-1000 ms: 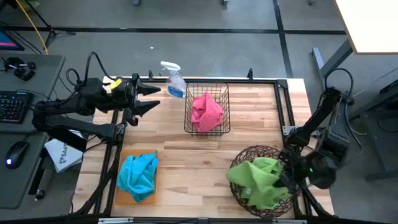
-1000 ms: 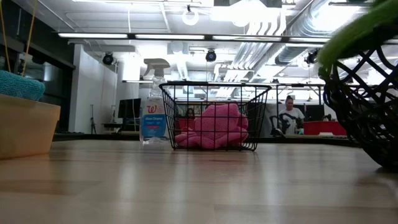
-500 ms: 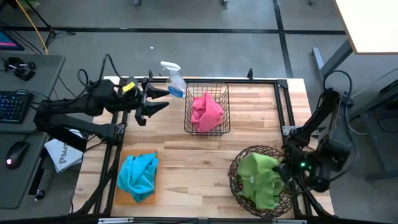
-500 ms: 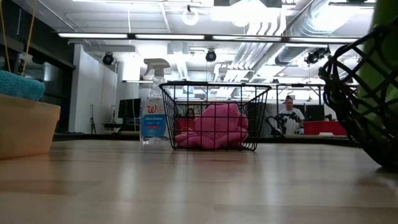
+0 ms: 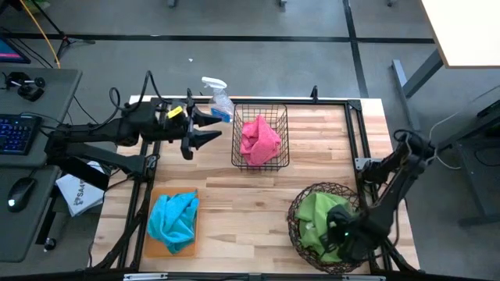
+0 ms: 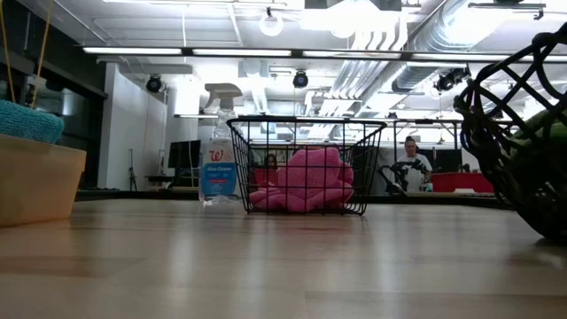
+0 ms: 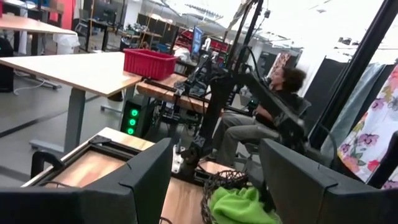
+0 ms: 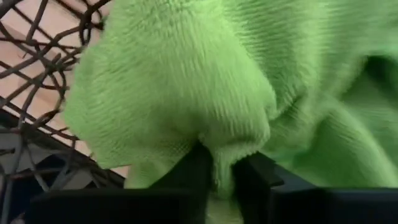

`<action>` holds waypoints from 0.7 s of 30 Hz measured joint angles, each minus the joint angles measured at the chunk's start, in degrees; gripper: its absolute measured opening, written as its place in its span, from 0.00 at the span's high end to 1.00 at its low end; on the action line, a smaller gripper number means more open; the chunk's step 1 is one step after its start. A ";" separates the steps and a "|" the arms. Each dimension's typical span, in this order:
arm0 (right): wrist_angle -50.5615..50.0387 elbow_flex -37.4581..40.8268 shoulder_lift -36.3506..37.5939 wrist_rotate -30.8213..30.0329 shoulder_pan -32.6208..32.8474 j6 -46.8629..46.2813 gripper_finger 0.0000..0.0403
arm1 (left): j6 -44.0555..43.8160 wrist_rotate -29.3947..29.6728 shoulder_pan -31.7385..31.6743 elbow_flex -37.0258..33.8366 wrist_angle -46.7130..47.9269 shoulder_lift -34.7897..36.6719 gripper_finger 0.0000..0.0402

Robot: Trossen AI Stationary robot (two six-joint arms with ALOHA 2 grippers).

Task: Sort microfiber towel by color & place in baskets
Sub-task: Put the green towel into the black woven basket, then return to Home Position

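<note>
Down inside the twig basket (image 5: 299, 209), right gripper (image 8: 224, 169) pinches the green towel (image 5: 316, 222).
Left gripper (image 5: 209, 127) hangs open beside the spray bottle (image 5: 218, 101) and wire basket (image 5: 261, 165).

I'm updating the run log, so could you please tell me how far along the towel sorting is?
Nearly finished. Done: the pink towel lies in the black wire basket, and the blue towel lies on the orange tray. In hand: the right gripper pinches the green towel inside the round twig basket. Left: releasing it. The left gripper hangs open near the spray bottle.

Bare table (image 5: 226, 203) lies between orange tray (image 5: 150, 243), wire basket (image 5: 260, 136), seemingly twig basket (image 5: 301, 207).
</note>
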State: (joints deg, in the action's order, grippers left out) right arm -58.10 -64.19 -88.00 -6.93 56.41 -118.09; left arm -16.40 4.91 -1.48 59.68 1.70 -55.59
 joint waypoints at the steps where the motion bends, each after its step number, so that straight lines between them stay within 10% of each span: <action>1: 1.78 0.47 -0.63 0.13 -0.43 0.09 0.82 | 0.00 0.00 0.00 0.00 -0.35 0.01 0.43; 12: 1.83 -1.01 4.47 9.91 -6.04 13.74 0.27 | 0.46 -0.02 0.00 0.00 -0.72 0.02 0.43; 21: -10.16 -5.17 15.93 4.38 -7.29 14.97 0.17 | 4.72 -0.06 0.00 0.00 1.09 1.78 0.43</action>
State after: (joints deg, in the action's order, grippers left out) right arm -68.26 -69.36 -72.07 -2.55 49.12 -103.13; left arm -11.68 4.85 -1.48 59.68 2.79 -53.82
